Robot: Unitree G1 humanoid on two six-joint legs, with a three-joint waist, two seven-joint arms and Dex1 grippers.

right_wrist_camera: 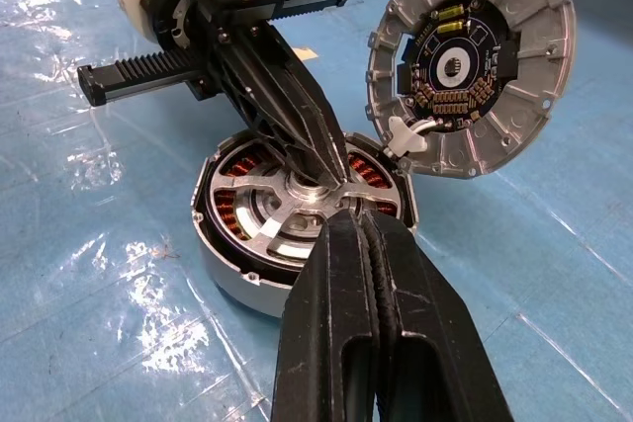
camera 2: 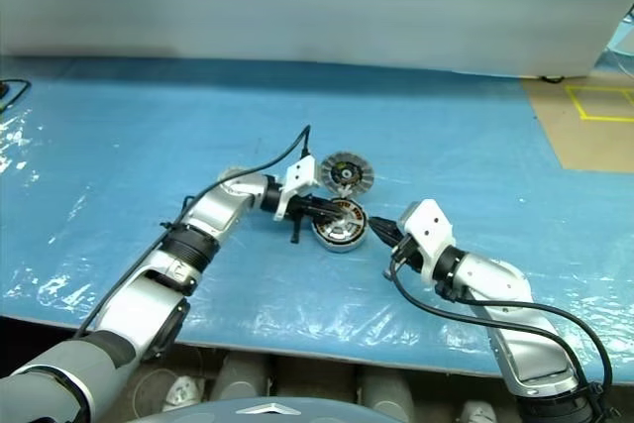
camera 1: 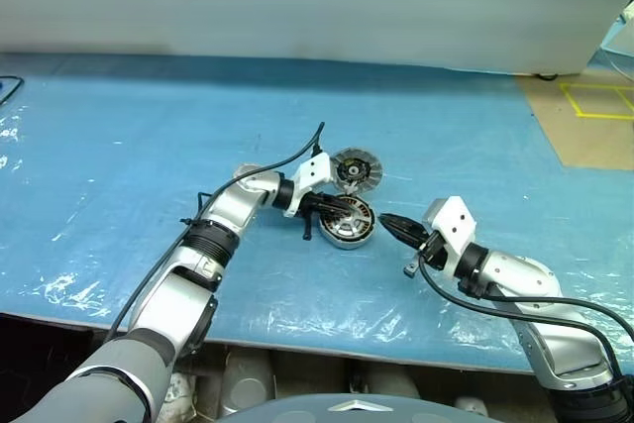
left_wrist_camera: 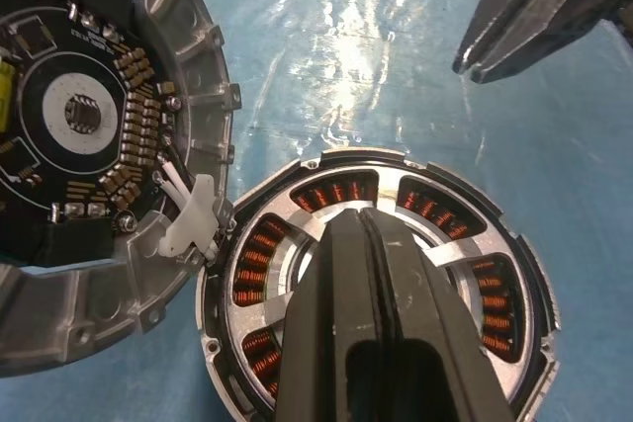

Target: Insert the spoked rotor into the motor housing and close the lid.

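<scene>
On the blue plastic-covered bench, a black cable lies at the far left edge; the parts sit near its middle, well back from the near edge. Reaching in from the left, the left gripper has its two black fingers pressed together, and their tips lie over the centre of the motor housing, pinching nothing. In the right wrist view those closed fingers come down slantwise to the hub of the spoked rotor, which already sits inside the housing: silvery spokes fan from the hub, and copper-orange windings show through the gaps between them. Whether the fingertips press on the hub or hover just above it cannot be told. The housing stands flat on the bench. Just behind it, toward the far edge, the lid stands tilted open, its ribbed silver rim touching the housing's rim at a small white clip; its inner face carries a dark round circuit board. To the right, the right gripper points toward the housing with its fingers also pressed together and empty, its tips just beside the housing's right rim, apart from the left gripper's.
</scene>
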